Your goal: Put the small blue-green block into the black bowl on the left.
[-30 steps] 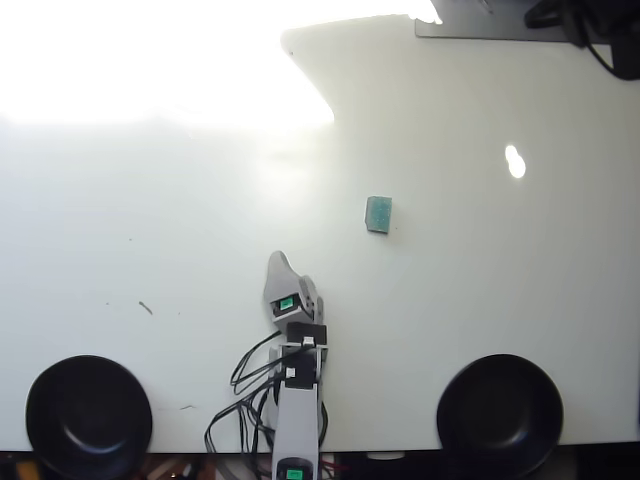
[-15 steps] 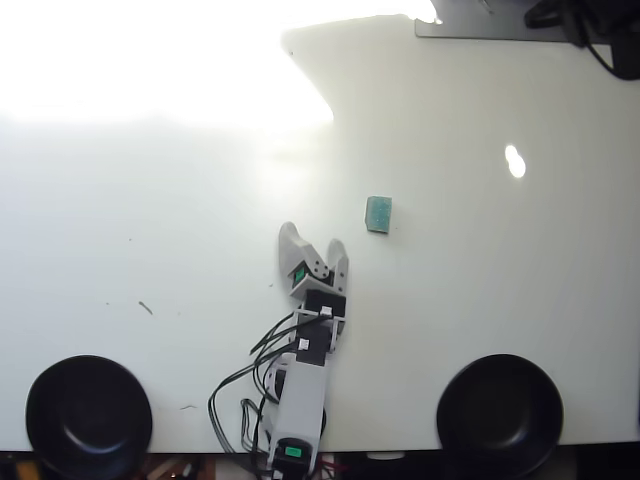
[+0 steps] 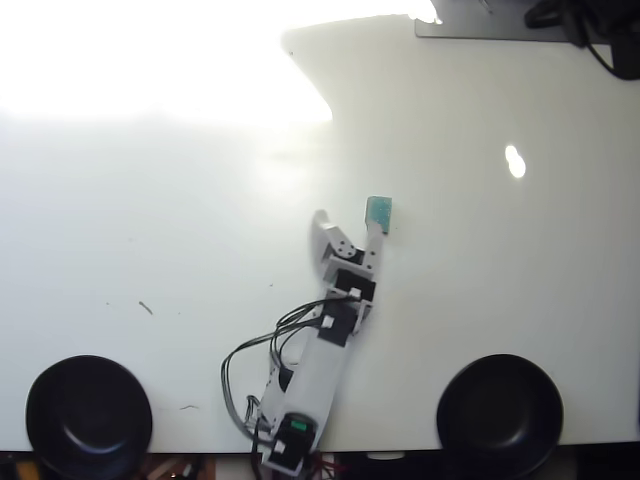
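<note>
The small blue-green block point(image 3: 379, 211) lies on the white table a little right of centre. My gripper point(image 3: 347, 220) is open, its two jaws spread wide apart. The right jaw's tip touches or sits just below the block; the block is not between the jaws. The left jaw's tip stands free to the left. A black bowl point(image 3: 88, 415) sits at the lower left near the table's front edge, empty and far from the gripper. The arm reaches up from the bottom centre.
A second empty black bowl point(image 3: 500, 413) sits at the lower right. Black cables point(image 3: 590, 25) and a grey plate point(image 3: 470, 25) lie at the top right edge. Strong glare washes out the upper left of the table.
</note>
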Motion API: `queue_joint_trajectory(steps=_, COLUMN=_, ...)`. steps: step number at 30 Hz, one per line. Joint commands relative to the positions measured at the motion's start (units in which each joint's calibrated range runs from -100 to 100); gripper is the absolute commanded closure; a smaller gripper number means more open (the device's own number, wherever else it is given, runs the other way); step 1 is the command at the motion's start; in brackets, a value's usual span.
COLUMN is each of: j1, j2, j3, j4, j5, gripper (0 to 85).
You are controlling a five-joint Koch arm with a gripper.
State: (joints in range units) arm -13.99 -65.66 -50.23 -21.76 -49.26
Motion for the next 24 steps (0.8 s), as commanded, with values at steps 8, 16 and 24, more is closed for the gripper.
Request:
queue_joint_trajectory(steps=8, j1=-3.9, j2=14.3, j3=8.2, j4=7.6, j5=-5.5, gripper=37.5)
queue_joint_trajectory(steps=16, j1=-4.9, j2=27.8, j3=11.2, j4=12.6, j5=-8.0, gripper=37.6)
queue_joint_trajectory(steps=24, j1=-4.7, j2=33.8, j3=7.5, j4=19.5, j5=-8.6, gripper=39.1)
